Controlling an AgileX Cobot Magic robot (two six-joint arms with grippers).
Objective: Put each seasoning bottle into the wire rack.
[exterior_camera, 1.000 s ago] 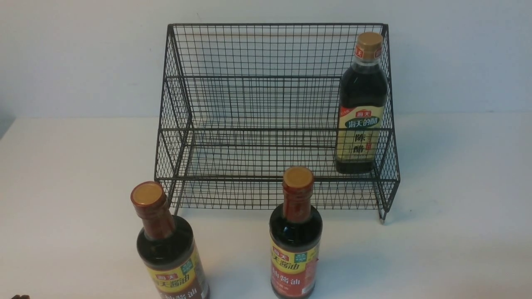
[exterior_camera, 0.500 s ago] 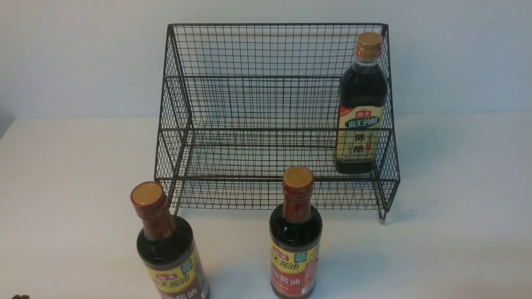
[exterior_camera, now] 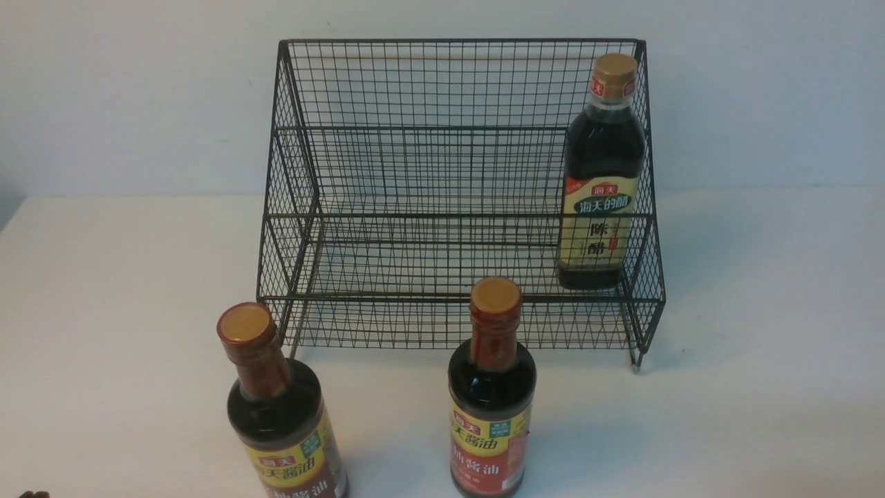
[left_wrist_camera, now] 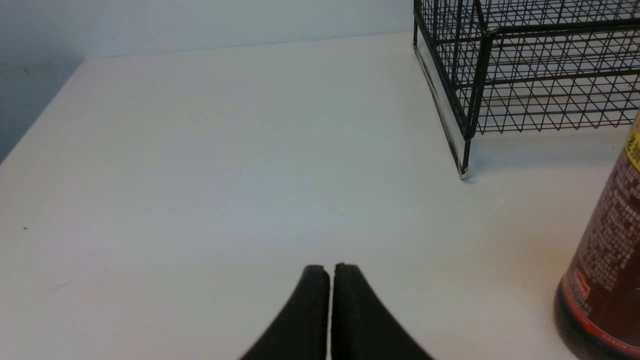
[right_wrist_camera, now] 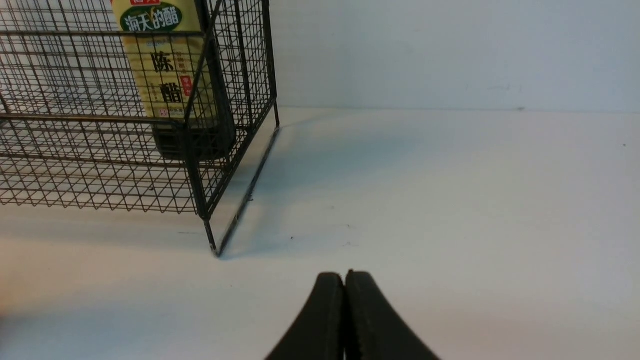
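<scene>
The black wire rack (exterior_camera: 442, 173) stands at the back of the white table. The taller bottle with the cream-green label (exterior_camera: 600, 173) stands upright at the rack's right end; it also shows in the right wrist view (right_wrist_camera: 170, 75). Two round red-necked bottles stand on the table in front of the rack: one at front left (exterior_camera: 280, 415), one at front middle (exterior_camera: 492, 408). My left gripper (left_wrist_camera: 330, 270) is shut and empty, low over the table, with the front-left bottle (left_wrist_camera: 607, 270) beside it. My right gripper (right_wrist_camera: 345, 276) is shut and empty, off the rack's right corner (right_wrist_camera: 210, 220).
The white table (exterior_camera: 760, 346) runs back to a pale wall. The table's left edge (left_wrist_camera: 40, 115) shows in the left wrist view. A small dark tip (exterior_camera: 31, 494) pokes in at the front view's bottom left corner.
</scene>
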